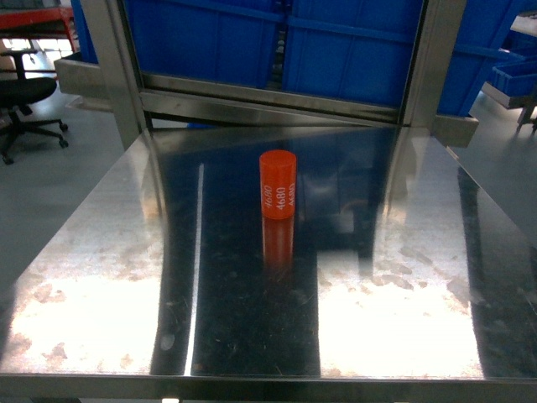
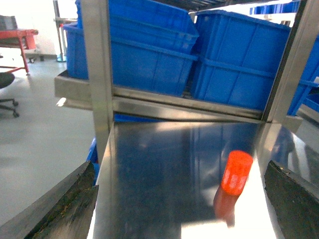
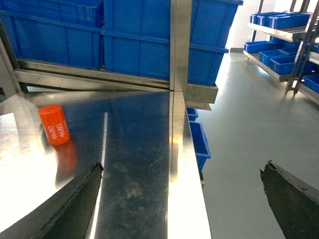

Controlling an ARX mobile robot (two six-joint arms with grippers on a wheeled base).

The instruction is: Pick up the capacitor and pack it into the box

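An orange cylindrical capacitor [image 1: 278, 184] with white "4680" print stands upright near the middle of the steel table [image 1: 109, 277]. The left wrist view shows the capacitor [image 2: 237, 172] ahead and to the right, just inside the right finger of my open left gripper [image 2: 182, 199]. In the right wrist view the capacitor [image 3: 54, 125] stands far left, while my open right gripper [image 3: 182, 191] hangs over the table's right edge with nothing between its fingers. Neither gripper appears in the head view. The box is out of view.
Big blue plastic bins [image 1: 252, 42] fill a steel rack behind the table, whose uprights [image 1: 113, 67] rise at the table's back corners. A black office chair [image 1: 21, 96] stands on the floor at left. Smaller blue bins [image 3: 199, 142] sit below the table's right edge.
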